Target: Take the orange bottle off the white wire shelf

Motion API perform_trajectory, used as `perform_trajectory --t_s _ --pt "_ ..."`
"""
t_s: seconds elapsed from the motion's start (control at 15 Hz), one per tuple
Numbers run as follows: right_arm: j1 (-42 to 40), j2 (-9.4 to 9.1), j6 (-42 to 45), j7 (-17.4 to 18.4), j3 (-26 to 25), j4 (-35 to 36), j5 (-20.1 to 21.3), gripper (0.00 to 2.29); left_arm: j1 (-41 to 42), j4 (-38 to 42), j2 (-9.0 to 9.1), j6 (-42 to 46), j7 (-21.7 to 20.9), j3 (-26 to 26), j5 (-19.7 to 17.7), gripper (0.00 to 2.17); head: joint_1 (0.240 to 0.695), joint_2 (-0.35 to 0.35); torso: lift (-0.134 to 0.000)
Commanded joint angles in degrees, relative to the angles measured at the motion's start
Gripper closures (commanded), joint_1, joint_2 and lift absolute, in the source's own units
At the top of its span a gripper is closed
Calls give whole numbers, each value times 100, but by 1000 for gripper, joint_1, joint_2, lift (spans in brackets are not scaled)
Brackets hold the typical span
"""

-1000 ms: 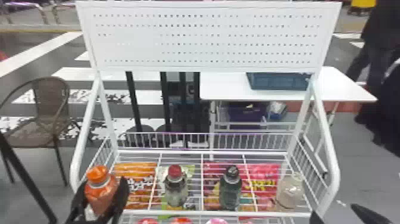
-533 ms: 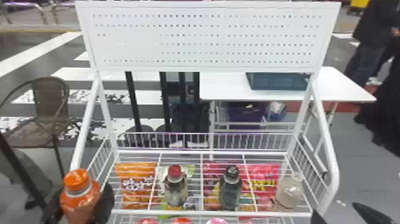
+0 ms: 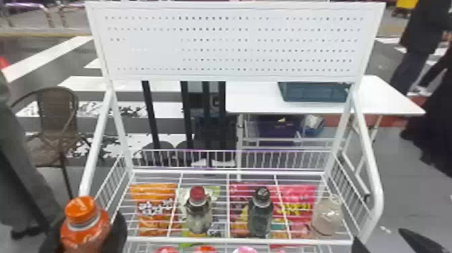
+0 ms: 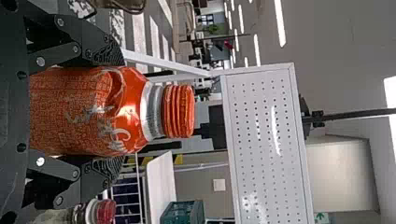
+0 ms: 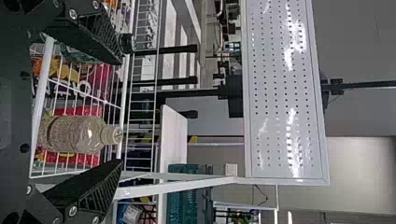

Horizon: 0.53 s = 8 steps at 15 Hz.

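Note:
At the bottom left of the head view, my left gripper (image 3: pixel 88 232) holds the orange bottle (image 3: pixel 80 215) upright, in front of the left front corner of the white wire shelf (image 3: pixel 235 240). In the left wrist view the left gripper (image 4: pixel 109 109) is shut on the body of the orange bottle (image 4: pixel 133 109), one finger on each side, cap free. My right gripper (image 3: pixel 380 244) is at the head view's bottom right edge; in the right wrist view the right gripper (image 5: pixel 119 112) stands open, with a clear bottle (image 5: pixel 79 134) on the shelf beyond its fingers.
On the shelf stand a red-capped bottle (image 3: pixel 198 210), a dark-capped bottle (image 3: pixel 260 212) and the clear bottle (image 3: pixel 328 215). Snack bags lie below the wires. A perforated white panel (image 3: pixel 235 43) rises behind, and the shelf's left side post (image 3: pixel 96 141) is near the held bottle.
My left gripper has drawn the orange bottle toward the robot and to the left, away from the shelf's front left part. The right gripper has barely moved.

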State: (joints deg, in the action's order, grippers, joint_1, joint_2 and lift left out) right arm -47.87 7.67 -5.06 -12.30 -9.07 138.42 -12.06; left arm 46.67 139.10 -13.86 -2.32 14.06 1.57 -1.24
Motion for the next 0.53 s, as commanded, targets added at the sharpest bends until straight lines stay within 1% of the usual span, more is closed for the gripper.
perform_trajectory --t_s 0.0,0.47 --pt "-11 6 0 0 -15 18 -7 151 -36 -15 15 7 0 10 0 626 499 0 0" --pt "-3 15 0 0 -7 18 -24 151 -27 -15 15 7 0 45 27 626 499 0 0"
